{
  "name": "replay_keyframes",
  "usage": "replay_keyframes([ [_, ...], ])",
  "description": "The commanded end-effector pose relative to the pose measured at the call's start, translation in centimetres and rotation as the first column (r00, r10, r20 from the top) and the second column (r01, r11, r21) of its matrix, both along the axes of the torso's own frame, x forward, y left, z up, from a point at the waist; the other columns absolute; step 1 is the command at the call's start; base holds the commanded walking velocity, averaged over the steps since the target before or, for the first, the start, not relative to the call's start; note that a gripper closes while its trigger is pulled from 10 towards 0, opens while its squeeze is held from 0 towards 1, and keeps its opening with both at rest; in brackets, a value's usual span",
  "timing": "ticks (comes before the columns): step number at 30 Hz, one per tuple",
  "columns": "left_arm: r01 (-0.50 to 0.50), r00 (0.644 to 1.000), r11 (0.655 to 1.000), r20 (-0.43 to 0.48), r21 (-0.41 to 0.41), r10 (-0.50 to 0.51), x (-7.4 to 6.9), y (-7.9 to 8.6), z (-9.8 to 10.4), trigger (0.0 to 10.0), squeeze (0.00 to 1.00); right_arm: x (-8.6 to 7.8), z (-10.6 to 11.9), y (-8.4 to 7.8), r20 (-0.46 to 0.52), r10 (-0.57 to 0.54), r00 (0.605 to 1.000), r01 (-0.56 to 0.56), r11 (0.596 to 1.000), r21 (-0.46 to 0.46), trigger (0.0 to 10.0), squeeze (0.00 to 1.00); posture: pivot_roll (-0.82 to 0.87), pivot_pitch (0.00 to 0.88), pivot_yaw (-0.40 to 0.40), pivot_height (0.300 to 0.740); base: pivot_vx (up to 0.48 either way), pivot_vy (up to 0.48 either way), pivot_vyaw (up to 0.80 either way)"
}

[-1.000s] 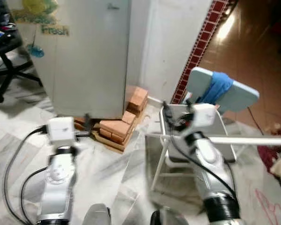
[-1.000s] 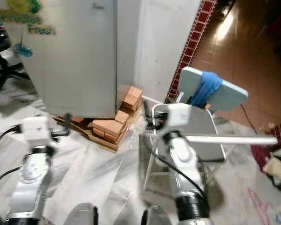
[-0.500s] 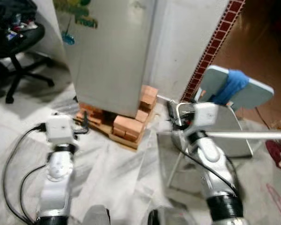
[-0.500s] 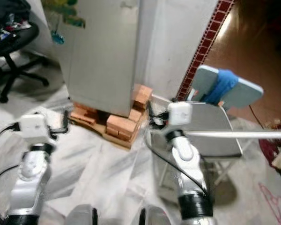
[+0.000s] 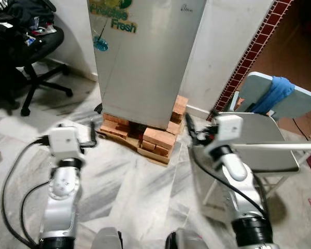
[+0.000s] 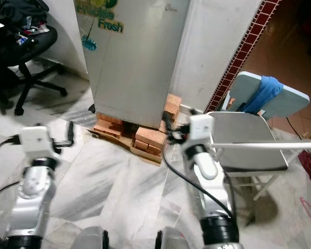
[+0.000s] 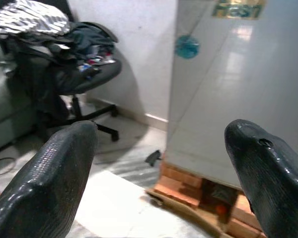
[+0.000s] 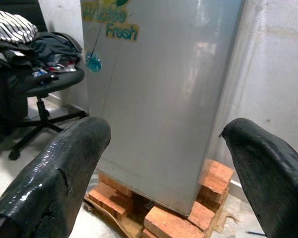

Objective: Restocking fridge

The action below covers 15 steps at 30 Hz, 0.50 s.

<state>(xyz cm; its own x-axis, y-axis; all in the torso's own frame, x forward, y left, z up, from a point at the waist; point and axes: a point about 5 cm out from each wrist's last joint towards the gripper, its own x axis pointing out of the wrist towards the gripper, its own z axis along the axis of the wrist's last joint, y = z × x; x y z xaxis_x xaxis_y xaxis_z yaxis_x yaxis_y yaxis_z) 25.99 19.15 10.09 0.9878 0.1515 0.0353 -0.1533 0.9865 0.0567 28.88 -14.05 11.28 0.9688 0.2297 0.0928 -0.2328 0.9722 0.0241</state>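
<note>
Both hands (image 7: 159, 173) (image 8: 164, 168) gape toward the brick-propped fridge (image 5: 145, 57) on marble floor (image 5: 135, 192).

- The left arm (image 5: 62, 192) rises from about 7 o'clock in the head view, forearm upright, its white wrist block on top.
- The left gripper (image 7: 161, 168) points forward with its fingers spread wide, nothing between them.
- The right arm (image 5: 238, 181) rises from 5 o'clock, leaning toward 11 o'clock.
- The right gripper (image 8: 166, 168) likewise points ahead, fingers parted and empty.
</note>
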Motion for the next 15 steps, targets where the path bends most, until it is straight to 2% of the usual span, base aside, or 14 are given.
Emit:
replay_keyframes([
  [1,0.024,1.000,1.000,-0.009,-0.015,-0.024,-0.07,-0.90,-0.34,10.0,0.00,-0.16,-0.39,-1.17,-0.017,-0.040,0.999,0.039,0.999,-0.036,10.0,0.00,0.05,0.076,-0.063,0.740,0.000,0.480,0.00],
  [5,0.037,0.999,0.999,-0.006,-0.024,-0.037,-0.18,-1.18,-0.38,10.0,0.00,-0.53,-1.06,-0.92,-0.069,-0.058,0.996,0.061,0.997,0.040,10.0,0.00,0.05,0.083,-0.058,0.740,0.000,0.480,0.00],
  [7,0.040,0.999,0.999,-0.004,-0.023,-0.040,-0.17,-1.20,-0.35,10.0,0.00,-0.57,-1.09,-0.91,-0.068,-0.062,0.996,0.064,0.997,0.040,10.0,0.00,0.05,0.083,-0.058,0.740,0.000,0.480,0.00],
  [9,0.043,0.999,0.999,0.000,-0.025,-0.043,-0.05,-1.20,-0.22,10.0,0.00,-0.56,-0.70,-1.07,-0.033,-0.055,0.998,0.055,0.998,0.001,10.0,0.00,0.05,0.086,-0.057,0.740,0.000,0.480,0.00],
  [13,0.041,0.999,0.999,0.000,-0.027,-0.041,0.07,-1.11,-0.16,10.0,0.00,-0.68,-0.15,-0.88,0.009,-0.026,1.000,0.026,1.000,0.018,10.0,0.00,0.05,0.090,-0.054,0.740,0.000,0.480,0.00],
  [15,0.041,0.999,0.999,0.000,-0.029,-0.041,0.11,-1.17,-0.15,10.0,0.00,-0.80,-0.49,-0.70,-0.023,-0.021,1.000,0.022,1.000,0.018,10.0,0.00,0.05,0.086,-0.055,0.740,0.000,0.480,0.00],
])
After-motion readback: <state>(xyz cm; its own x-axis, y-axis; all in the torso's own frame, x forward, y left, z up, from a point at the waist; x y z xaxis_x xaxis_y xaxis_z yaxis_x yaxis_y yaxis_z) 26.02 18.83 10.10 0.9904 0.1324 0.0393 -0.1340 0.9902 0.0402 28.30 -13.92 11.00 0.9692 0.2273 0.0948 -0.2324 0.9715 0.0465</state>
